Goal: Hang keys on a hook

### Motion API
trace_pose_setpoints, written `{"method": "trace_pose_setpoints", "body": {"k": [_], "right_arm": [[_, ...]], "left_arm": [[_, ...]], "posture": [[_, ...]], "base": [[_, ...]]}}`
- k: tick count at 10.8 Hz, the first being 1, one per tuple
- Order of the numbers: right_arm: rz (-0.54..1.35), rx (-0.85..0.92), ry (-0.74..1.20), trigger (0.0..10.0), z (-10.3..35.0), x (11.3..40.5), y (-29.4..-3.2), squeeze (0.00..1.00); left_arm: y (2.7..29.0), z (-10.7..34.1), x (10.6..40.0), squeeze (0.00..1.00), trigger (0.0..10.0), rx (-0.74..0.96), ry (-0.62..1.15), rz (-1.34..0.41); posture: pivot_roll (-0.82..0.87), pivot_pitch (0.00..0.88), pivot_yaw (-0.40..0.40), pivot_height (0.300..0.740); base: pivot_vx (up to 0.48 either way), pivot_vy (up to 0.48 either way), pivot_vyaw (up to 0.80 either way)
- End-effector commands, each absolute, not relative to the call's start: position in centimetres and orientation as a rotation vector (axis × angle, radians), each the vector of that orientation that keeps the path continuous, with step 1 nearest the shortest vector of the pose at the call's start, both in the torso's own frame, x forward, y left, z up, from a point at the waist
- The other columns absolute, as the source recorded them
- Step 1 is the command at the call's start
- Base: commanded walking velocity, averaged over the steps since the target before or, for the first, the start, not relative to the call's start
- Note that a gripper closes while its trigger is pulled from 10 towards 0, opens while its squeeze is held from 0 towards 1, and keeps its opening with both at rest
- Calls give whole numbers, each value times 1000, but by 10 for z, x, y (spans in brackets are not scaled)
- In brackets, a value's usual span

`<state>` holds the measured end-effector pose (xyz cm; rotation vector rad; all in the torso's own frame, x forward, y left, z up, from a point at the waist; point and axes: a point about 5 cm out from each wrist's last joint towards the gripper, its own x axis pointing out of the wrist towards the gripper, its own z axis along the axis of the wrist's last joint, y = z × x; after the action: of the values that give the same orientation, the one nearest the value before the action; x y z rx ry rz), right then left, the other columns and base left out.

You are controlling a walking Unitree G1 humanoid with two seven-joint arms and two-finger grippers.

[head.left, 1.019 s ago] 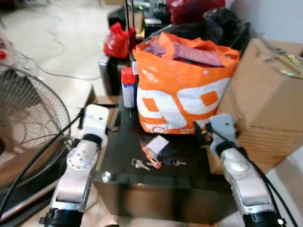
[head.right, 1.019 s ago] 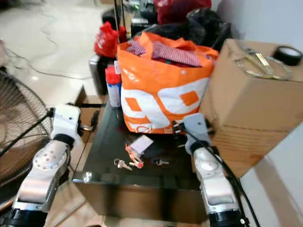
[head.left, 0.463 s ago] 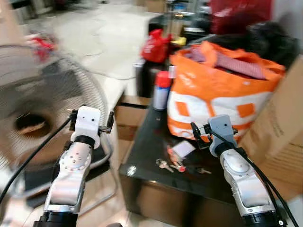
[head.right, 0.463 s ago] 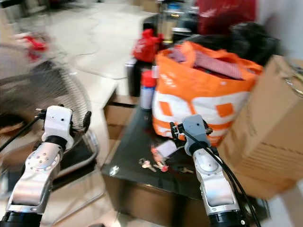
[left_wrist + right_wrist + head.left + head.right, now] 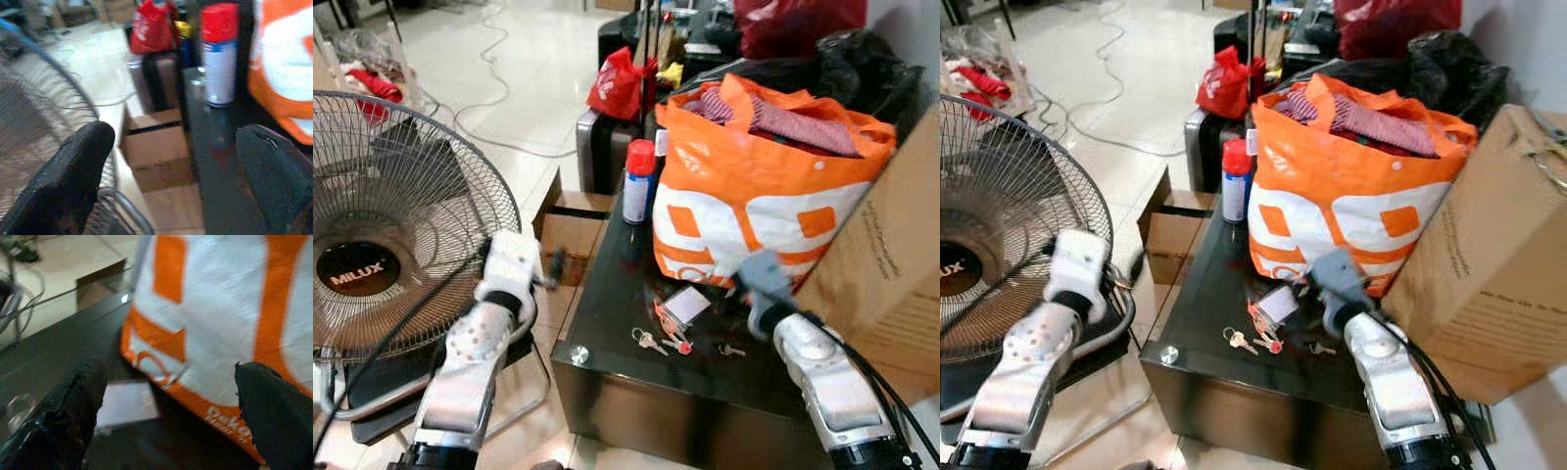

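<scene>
While our right claw point(image 5: 166, 396) hovers wide open and empty over the glossy black desk point(image 5: 607, 294), the small silver keys with red tags point(image 5: 658, 338) lie nearer to us and to its left, strung across the desk toward the white card point(image 5: 685, 305). We count one bunch plus one loose dark key point(image 5: 731, 350). Our left claw point(image 5: 171, 161), also spread, hangs farther off beside the desk.

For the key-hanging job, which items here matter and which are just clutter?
Belongs to the job:
keys lying on the black table
right gripper, open, facing the bag above the table
left gripper, open, off the table's side

Just lying about:
orange bag of clothes
spray can
fan
cardboard box
red bag

No hook can be made out.
</scene>
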<state>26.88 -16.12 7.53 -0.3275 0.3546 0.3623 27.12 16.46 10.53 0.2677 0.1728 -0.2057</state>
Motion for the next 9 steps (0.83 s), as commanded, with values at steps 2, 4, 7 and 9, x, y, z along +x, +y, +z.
{"method": "trace_pose_setpoints", "body": {"k": [2, 4, 7, 9], "right_arm": [[415, -356, 377, 10000, 70, 268, -159, 0], [497, -448, 451, 10000, 53, 277, -145, 0], [615, -512, 579, 10000, 30, 277, -131, 0], [669, -604, 633, 10000, 22, 281, -136, 0]], "left_arm": [[160, 99, 270, 0, 10000, 272, 218, -284], [161, 78, 261, 0, 10000, 390, 304, -480], [153, 84, 249, 0, 10000, 380, 307, -700], [150, 83, 240, 0, 10000, 394, 333, -815]], "posture": [[-38, 0, -35, 740], [-51, 0, -26, 740], [-60, 0, -19, 740], [-64, 0, -16, 740]], "base": [[0, 0, 0], [0, 0, 0], [0, 0, 0], [0, 0, 0]]}}
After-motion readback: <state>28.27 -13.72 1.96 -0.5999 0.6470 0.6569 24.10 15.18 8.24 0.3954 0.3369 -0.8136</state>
